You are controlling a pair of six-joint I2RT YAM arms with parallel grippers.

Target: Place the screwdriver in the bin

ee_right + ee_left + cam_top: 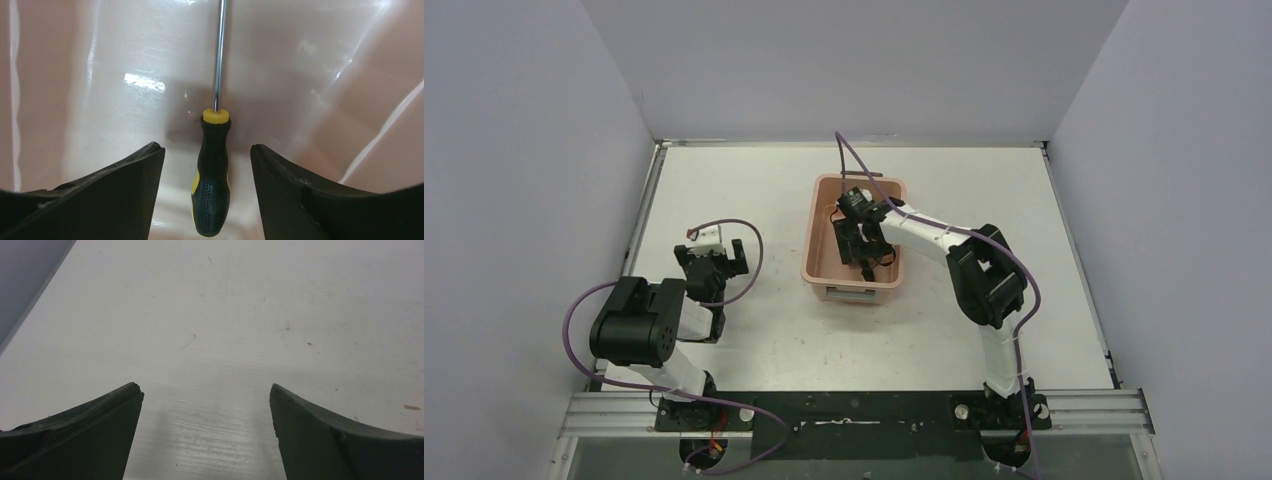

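Observation:
The salmon-pink bin [810, 240] stands mid-table with its pale label [854, 293] facing the near edge. My right gripper [864, 262] reaches down inside it and is open. In the right wrist view the screwdriver [214, 180] lies on the bin floor [125, 60] between my open fingers [130, 190]. There is a gap on each side of its yellow-and-black handle, and its shaft [220, 50] points away. My right gripper [207, 147] does not touch it. In the top view the gripper hides part of the screwdriver. My left gripper [716, 255] is open and empty over the table, left of the bin.
Grey walls enclose the white table [754, 340] on three sides. The left wrist view shows only bare scuffed tabletop [215, 315] between the left gripper's [206, 387] open fingers. Purple cables loop from both arms, and one arcs over the bin's far end [849, 155].

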